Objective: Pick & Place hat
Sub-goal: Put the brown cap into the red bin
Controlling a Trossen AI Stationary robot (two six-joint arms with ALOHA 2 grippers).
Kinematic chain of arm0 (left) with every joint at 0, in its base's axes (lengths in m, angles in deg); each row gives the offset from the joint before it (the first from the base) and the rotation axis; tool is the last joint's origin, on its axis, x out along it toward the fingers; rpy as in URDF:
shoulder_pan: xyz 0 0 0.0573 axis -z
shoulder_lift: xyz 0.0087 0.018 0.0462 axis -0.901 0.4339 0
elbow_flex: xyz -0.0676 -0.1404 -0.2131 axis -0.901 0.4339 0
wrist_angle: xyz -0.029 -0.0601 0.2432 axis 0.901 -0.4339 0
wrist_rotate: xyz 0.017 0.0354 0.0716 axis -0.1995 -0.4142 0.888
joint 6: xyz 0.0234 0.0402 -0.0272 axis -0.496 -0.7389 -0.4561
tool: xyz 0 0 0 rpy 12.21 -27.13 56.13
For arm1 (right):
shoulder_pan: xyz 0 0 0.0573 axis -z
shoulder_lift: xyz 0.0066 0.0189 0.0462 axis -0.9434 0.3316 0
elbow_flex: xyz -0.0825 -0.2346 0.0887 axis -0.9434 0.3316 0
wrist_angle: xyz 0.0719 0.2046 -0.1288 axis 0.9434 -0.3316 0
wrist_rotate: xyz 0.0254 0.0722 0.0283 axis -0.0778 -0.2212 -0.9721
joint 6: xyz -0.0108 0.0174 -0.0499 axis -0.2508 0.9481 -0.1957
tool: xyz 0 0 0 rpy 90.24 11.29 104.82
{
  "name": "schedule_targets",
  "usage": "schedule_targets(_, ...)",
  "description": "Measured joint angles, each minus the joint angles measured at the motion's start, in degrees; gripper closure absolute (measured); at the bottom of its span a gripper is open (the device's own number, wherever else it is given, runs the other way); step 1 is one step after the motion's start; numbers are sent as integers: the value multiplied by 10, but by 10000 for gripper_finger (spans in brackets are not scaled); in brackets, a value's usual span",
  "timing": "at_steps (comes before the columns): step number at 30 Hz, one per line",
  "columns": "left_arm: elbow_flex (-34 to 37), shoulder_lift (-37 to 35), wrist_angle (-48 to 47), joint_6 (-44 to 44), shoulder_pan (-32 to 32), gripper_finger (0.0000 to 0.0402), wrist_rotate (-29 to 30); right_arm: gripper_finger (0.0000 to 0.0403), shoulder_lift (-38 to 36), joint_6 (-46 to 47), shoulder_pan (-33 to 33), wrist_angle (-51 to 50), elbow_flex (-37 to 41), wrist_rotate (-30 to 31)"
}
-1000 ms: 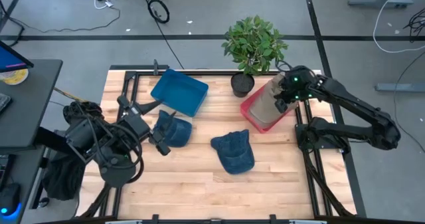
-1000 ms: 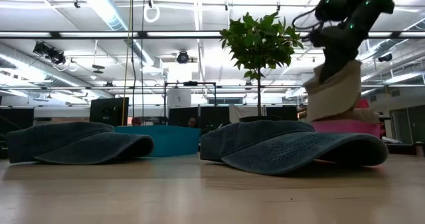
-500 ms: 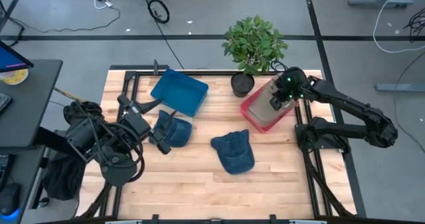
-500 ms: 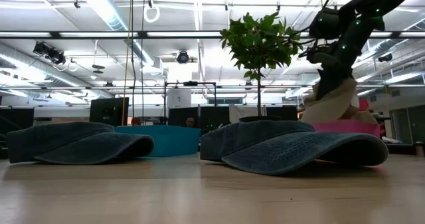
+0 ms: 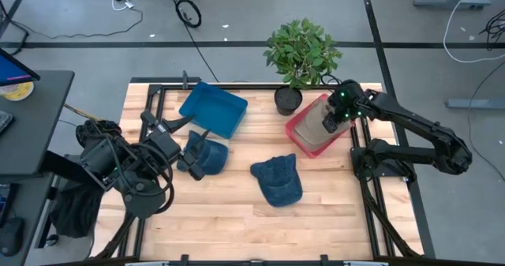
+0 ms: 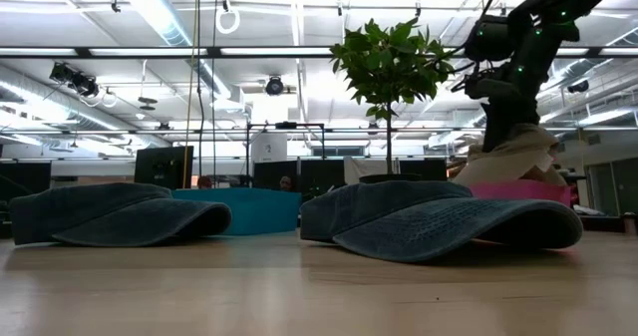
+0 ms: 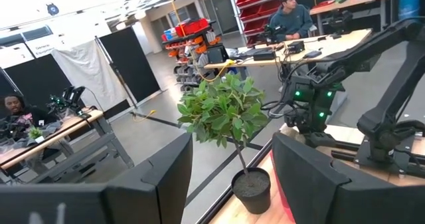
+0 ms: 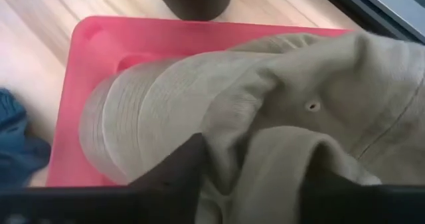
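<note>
Down comes the right claw from where it hung a second ago, and the tan hat it is letting go of now sits low in the red tray beside the potted plant, fabric bunched between the fingers in the right wrist view. Over on the left, the left claw waits spread wide, just beside the blue hat near the blue bin, while a second blue hat lies mid-table.
</note>
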Motion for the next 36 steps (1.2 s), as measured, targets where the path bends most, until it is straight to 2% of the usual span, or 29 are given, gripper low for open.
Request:
schedule_targets(6, 0, 0, 0, 0, 0, 191, 0, 145, 0, -3, 0, -32, -40, 78)
schedule_targets(8, 0, 0, 0, 0, 0, 191, 0, 125, 0, -3, 0, -38, -61, 96)
schedule_targets(11, 0, 0, 0, 0, 0, 191, 0, 110, 0, 5, 0, -39, -90, 89)
schedule_targets(17, 0, 0, 0, 0, 0, 191, 0, 114, 0, 65, 0, -72, -101, 13)
schedule_targets(22, 0, 0, 0, 2, 0, 191, 0, 125, -2, 105, 0, -136, -101, 62)
schedule_targets(27, 0, 0, 0, 1, 0, 191, -3, 140, -15, 125, 0, -139, -101, 123)
schedule_targets(36, 0, 1, 0, 1, 0, 191, -22, 182, -46, 151, 0, -106, -175, 138)
